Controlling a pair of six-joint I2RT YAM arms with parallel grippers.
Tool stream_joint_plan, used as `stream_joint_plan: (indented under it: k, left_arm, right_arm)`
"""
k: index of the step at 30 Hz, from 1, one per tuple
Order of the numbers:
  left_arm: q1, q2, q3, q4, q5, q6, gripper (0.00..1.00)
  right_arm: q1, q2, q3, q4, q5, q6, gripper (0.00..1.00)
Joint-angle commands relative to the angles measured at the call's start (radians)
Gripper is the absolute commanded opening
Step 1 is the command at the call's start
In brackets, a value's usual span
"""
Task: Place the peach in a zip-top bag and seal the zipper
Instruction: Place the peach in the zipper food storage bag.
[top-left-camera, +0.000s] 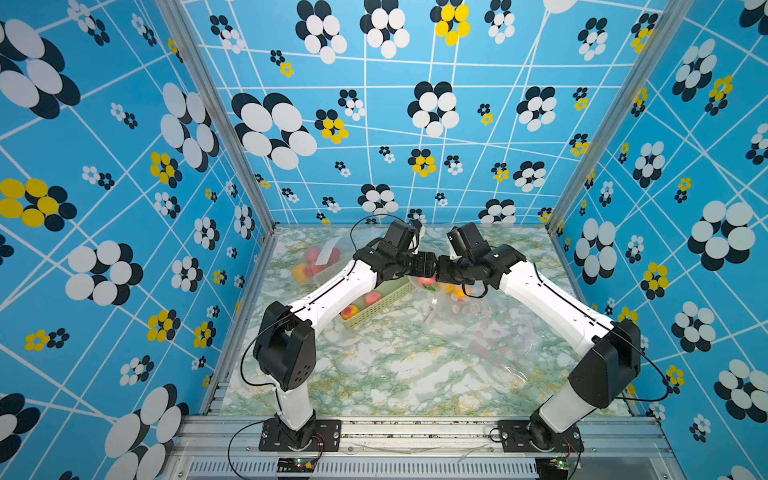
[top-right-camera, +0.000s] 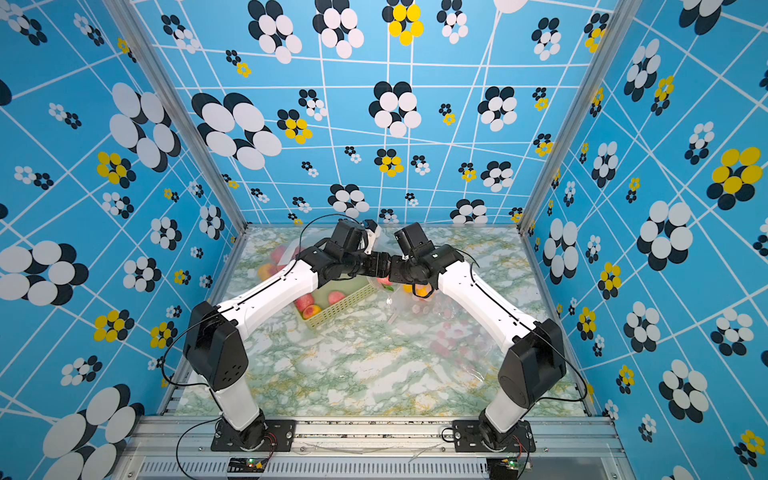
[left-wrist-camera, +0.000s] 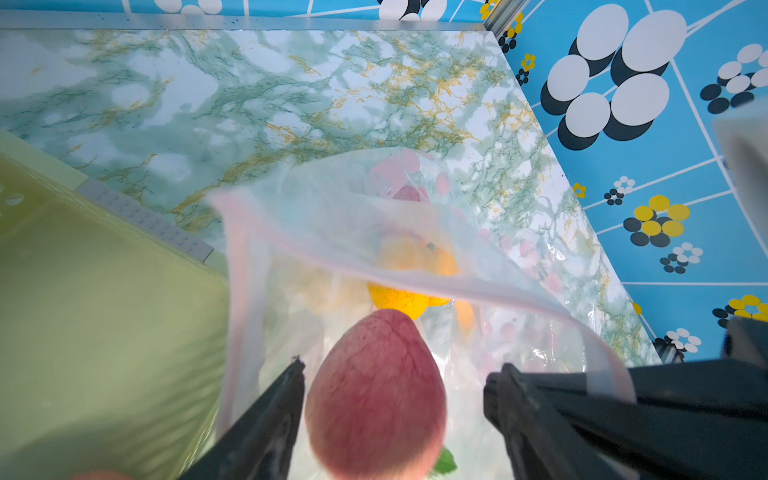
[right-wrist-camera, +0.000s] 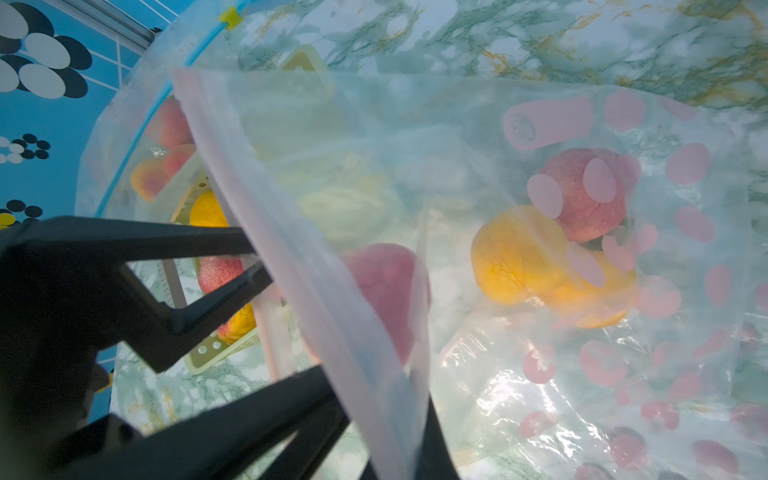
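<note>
My left gripper is spread loose, not squeezing the peach sitting between its fingers right in the zip-top bag mouth — my right gripper is pinched tight on the bag's rim.

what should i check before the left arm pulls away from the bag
1. Left gripper open, fingers clear of the peach: ok, gaps show on both sides.
2. Peach inside the bag mouth: ok.
3. Peach settled on the bottom: cannot tell.
4. Right gripper shut on the bag's rim, holding the mouth open: ok.
5. Zipper sealed: not ok, the mouth gapes.
</note>
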Motion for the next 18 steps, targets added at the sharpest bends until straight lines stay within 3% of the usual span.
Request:
stream_joint_plan:
  k: [1,8,18]
  left_arm:
    - [-0.006,0.008,0.045,0.01,-0.008,0.006,0.81]
    - [-0.006,-0.063,0.032,0.02,-0.011,0.017,0.82]
    - [0.008,-0.295,-0.045,0.095,-0.041,0.097,0.84]
  right_arm:
    - [0.008,-0.042,-0.007,-0.007,0.019,0.004,0.0]
    - [0.007,-0.063,-0.004,-0.03,0.054,-0.009,0.0]
    - [0.008,-0.073,0.129,-0.209,0.179,-0.059,0.0]
